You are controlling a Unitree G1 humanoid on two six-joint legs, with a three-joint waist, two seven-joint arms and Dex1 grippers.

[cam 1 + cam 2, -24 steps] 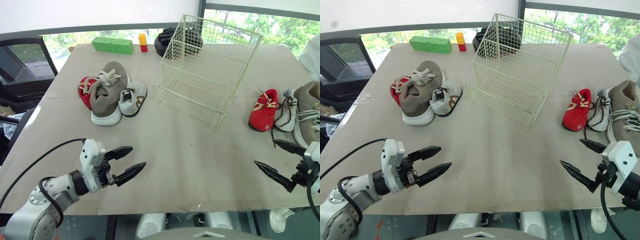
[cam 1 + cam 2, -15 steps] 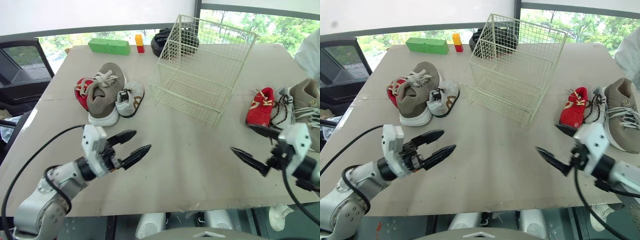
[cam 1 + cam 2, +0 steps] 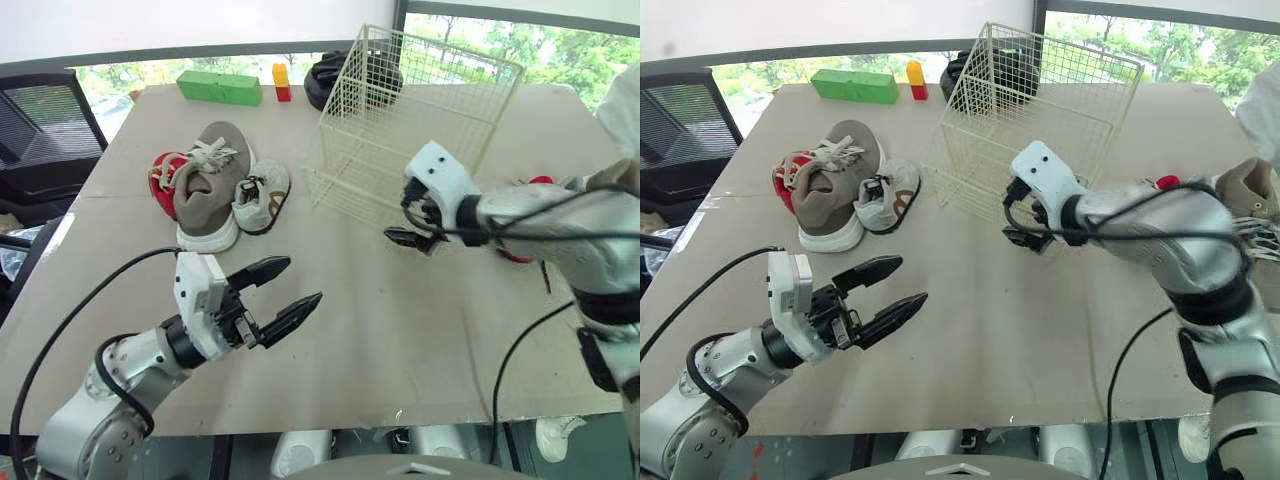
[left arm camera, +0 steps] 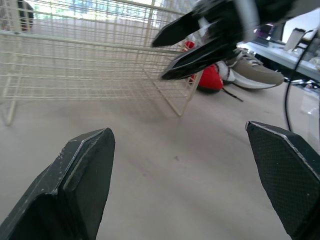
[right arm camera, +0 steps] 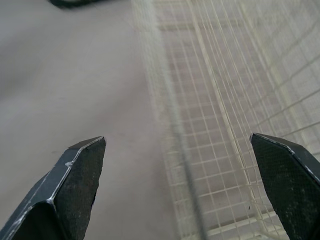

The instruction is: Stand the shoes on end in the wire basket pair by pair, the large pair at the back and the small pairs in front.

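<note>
Two empty grippers over a desk [image 3: 330, 350] of shoes and a wire basket [image 3: 420, 120].
Right gripper [image 3: 400, 236], fingers spread, hovers at the basket's near edge, far-centre. Left gripper [image 3: 304, 280], also spread, is nearer the large tan shoe [image 3: 210, 190], which lies lengthwise near-to-far by the left edge.

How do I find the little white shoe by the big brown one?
Start at the cream wire basket on the beige table and look to the robot's left for three huddled shoes. The small white shoe lies between the basket and the big taupe lace-up sneaker; unlike the small red shoe on the sneaker's far side, it is white with brown trim.
</note>
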